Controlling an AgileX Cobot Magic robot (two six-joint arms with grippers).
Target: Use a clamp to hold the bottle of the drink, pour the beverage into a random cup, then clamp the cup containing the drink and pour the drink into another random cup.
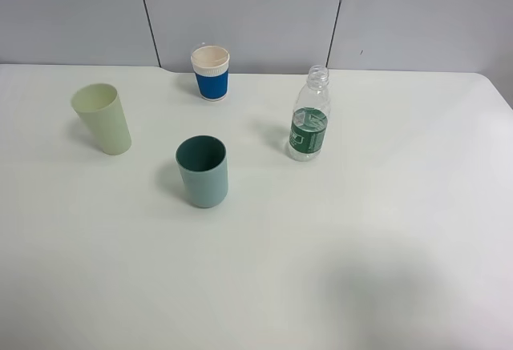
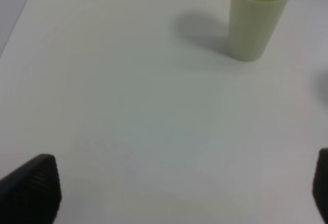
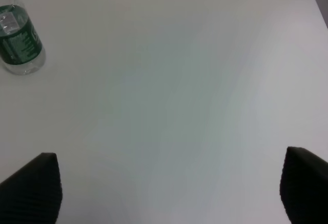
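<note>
Hovering wide apart, both end effectors [image 2: 179,193] [image 3: 169,190] hold nothing.

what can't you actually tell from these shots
- Water level in the clear plastic bottle with the green label: too small in the exterior high view; cut off by the edge in the right wrist view.
- Contents of the pale green tapered cup: rim cut off in the left wrist view.
- Both arms: outside the exterior high view.
- Left gripper: only blurred fingertips show.

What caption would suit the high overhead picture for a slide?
Uncapped bottle and three upright cups on a white table: teal tumbler, pale green cup, blue-and-cream cup.
</note>
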